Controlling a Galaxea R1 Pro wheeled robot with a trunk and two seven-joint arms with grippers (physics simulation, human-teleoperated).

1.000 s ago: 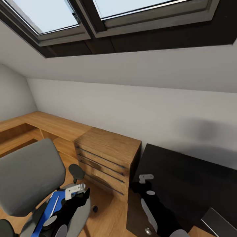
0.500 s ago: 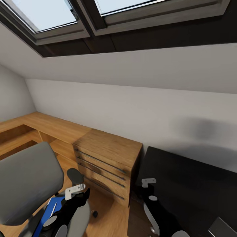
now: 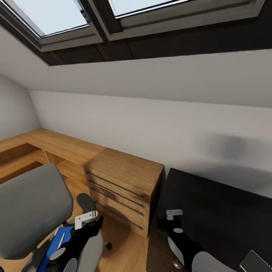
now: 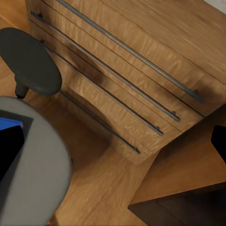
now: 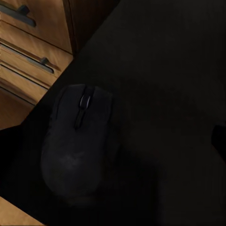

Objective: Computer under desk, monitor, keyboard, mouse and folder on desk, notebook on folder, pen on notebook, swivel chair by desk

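Mouse (image 5: 77, 148): one, on black desk (image 3: 219, 204); both arms' fingers state unclear.

Head view: high, facing sloped wall and skylights, wide over wooden drawer unit (image 3: 122, 189) and black tabletop (image 3: 219, 211). Left wrist view: close, looking down on same drawer unit (image 4: 136, 80), beside swivel chair (image 4: 33, 169). Right wrist view: very near, down onto tabletop (image 5: 169, 94), mouse (image 5: 77, 146).
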